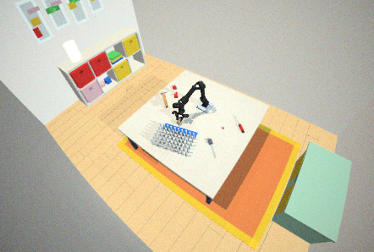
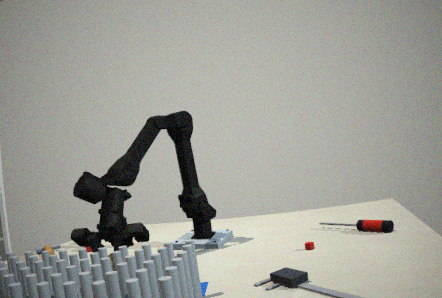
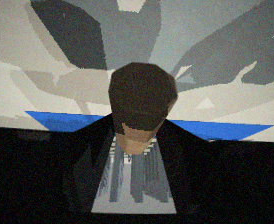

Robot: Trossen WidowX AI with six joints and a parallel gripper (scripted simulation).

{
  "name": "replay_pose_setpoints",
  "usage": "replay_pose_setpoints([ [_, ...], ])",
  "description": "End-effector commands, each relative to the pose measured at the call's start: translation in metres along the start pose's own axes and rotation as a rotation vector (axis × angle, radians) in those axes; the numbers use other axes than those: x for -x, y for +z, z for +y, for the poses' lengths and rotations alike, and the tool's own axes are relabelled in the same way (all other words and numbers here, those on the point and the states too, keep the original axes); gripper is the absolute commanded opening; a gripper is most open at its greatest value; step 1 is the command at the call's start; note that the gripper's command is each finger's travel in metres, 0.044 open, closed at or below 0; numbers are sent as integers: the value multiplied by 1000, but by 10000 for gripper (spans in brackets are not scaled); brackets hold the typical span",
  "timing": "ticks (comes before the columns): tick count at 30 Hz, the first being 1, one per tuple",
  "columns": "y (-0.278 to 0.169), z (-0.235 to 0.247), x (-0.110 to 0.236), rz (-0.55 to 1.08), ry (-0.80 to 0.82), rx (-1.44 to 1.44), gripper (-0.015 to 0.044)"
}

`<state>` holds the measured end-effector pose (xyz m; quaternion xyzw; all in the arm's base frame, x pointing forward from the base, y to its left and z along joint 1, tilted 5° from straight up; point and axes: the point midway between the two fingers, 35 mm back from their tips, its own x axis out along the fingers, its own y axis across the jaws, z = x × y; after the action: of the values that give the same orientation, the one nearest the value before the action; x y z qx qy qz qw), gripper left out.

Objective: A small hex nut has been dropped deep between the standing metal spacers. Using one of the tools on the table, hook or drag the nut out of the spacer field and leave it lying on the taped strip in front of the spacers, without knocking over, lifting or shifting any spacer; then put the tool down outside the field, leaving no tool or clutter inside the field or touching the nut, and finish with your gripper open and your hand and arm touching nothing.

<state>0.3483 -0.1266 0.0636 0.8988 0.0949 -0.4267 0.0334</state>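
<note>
Gripper [image 3: 138,145] clamps a brown tool handle [image 3: 142,97] above the spacers [image 3: 133,177].

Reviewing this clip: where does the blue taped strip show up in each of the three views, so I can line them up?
Top: blue strip along the spacers' edge nearest the arm, just below the gripper.
Exterior: only a small blue corner at the bottom edge, right of the spacers.
Wrist: a blue band across mid-frame, behind the held brown handle.
Shared landmark: the spacers.
</note>
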Motion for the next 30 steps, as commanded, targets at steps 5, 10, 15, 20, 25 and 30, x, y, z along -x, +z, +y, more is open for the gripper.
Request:
replay_pose_setpoints([
  [5,-10,3,-4,8,8,1,0],
  [10,-14,3,-6,8,8,1,0],
  [15,-17,3,-8,8,8,1,0],
  [20,-20,3,-10,9,8,1,0],
  [25,-24,3,-12,9,8,1,0],
  [30,-26,2,-13,9,8,1,0],
])
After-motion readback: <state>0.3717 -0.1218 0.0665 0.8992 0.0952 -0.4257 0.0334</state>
